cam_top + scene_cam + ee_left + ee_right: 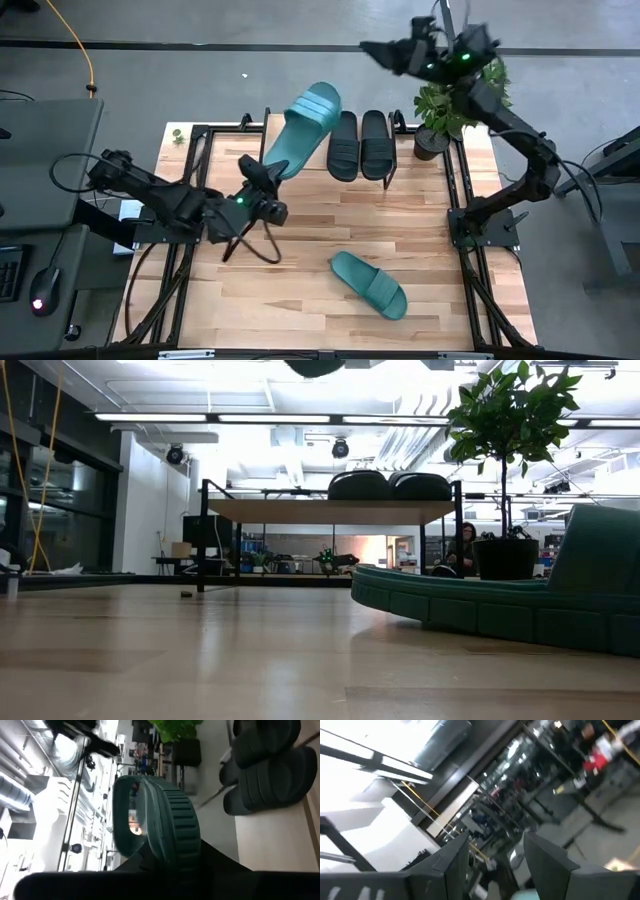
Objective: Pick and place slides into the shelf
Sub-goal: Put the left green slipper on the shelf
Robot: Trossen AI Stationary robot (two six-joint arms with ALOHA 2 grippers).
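Teal slide [303, 127] is hanging heel-down in the left gripper [262, 180], fingers clamped on it, long axis pointing toward the shelf [400, 128] beside two black slides [360, 144]. Right gripper [385, 52] is hovering beyond the shelf, fingers apart.

My two dark fingers [547, 865] stand apart; a sliver of teal [530, 895] shows between them. Beyond my fingers, a blurred room.

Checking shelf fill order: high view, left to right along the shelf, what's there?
Teal slide held in the left claw → first black slide → second black slide → potted plant.
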